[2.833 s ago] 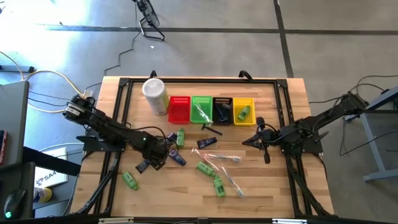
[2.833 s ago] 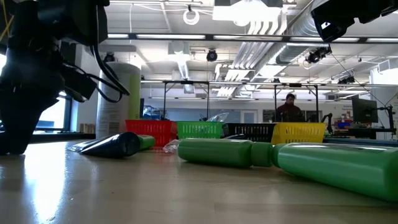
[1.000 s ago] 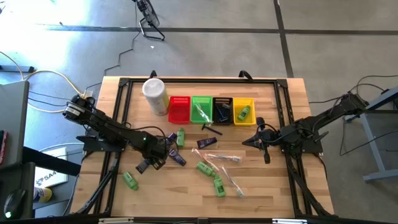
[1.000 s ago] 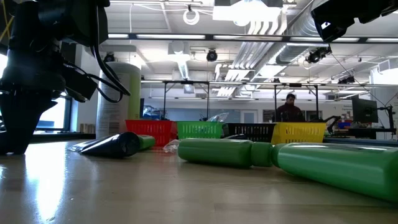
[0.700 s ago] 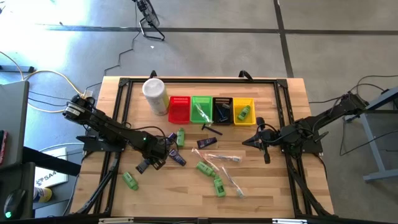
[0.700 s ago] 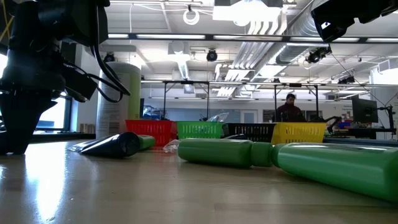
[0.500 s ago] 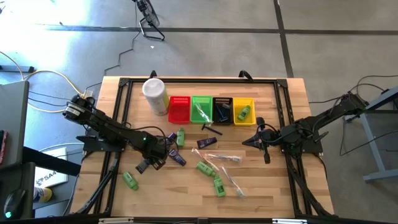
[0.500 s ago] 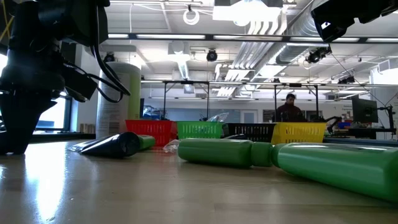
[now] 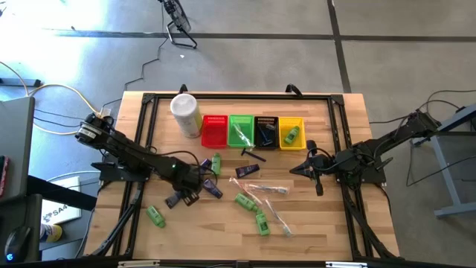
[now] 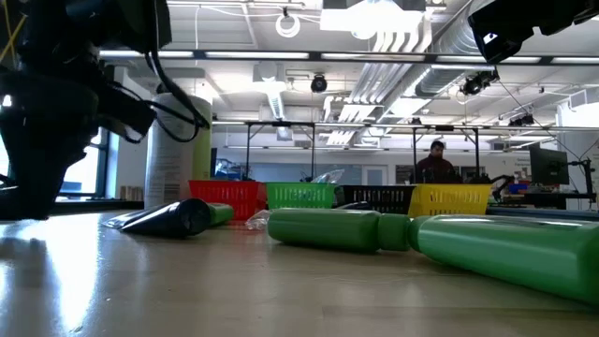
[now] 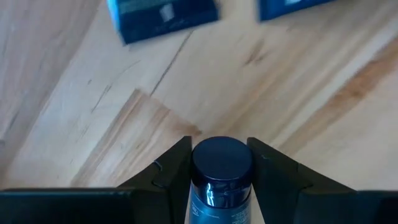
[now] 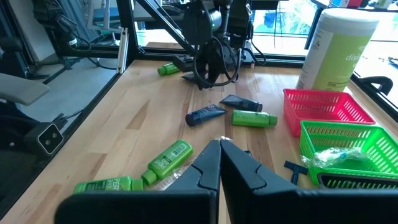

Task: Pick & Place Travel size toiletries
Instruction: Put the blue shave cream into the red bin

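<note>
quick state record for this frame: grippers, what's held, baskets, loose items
left gripper: shut on the dark blue tube, above the table, left of centre
right gripper: shut, empty, waiting at the table's right side
baskets: red basket, green basket, black basket, yellow basket, in a row at the far edge
yellow basket contents: one green bottle
white canister: upright, left of the red basket
loose items: green bottles, dark tubes, clear-wrapped sticks mid-table

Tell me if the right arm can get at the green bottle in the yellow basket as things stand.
Probably yes. The right claw waits shut just in front of the yellow basket, with bare table between them, and the green bottle lies uncovered on top. The claw would have to open first.
</note>
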Tool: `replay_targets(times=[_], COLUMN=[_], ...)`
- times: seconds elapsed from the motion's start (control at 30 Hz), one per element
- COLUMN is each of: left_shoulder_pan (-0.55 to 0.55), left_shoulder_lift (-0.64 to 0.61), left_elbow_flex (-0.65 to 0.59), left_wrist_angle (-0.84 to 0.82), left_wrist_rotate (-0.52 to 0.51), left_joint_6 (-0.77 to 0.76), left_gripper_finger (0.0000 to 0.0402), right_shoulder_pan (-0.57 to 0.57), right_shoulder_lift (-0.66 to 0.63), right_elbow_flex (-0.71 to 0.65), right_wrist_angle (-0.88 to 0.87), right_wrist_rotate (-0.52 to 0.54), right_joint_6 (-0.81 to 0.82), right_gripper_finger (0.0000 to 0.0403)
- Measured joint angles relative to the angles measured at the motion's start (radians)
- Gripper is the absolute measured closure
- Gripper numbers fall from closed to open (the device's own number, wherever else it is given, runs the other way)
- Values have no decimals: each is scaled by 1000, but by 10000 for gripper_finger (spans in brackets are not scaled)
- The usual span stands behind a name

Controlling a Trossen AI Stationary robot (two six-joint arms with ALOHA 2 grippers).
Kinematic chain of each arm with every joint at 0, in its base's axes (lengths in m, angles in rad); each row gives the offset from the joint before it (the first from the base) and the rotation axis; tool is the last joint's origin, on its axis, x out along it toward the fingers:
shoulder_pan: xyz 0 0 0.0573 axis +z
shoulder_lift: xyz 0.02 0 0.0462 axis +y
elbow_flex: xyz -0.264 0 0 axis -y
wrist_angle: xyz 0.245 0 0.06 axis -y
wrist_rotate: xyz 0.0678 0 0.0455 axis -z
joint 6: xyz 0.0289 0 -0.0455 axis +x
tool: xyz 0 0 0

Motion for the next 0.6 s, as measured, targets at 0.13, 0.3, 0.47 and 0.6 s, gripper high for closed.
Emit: replay_targets(times=[0.13, 0.3, 0.47, 0.6], left_shoulder_pan=[0, 0, 1, 4], left_shoulder_lift=[0, -6, -12, -12], left_elbow_flex=[34, 91, 162, 231], left_wrist_angle=[-8, -24, -54, -88], left_wrist_rotate=[-31, -77, -150, -241], left_joint_6=[45, 107, 168, 200], left_gripper_finger=[263, 263, 263, 263], right_shoulder_pan=[0, 0, 0, 0], right_shoulder_lift=[0, 0, 0, 0], right_elbow_flex=[0, 0, 0, 0], right_wrist_angle=[0, 0, 0, 0], right_wrist_rotate=[0, 0, 0, 0], right_joint_6=[0, 0, 0, 0], right_gripper_finger=[401, 401, 401, 401])
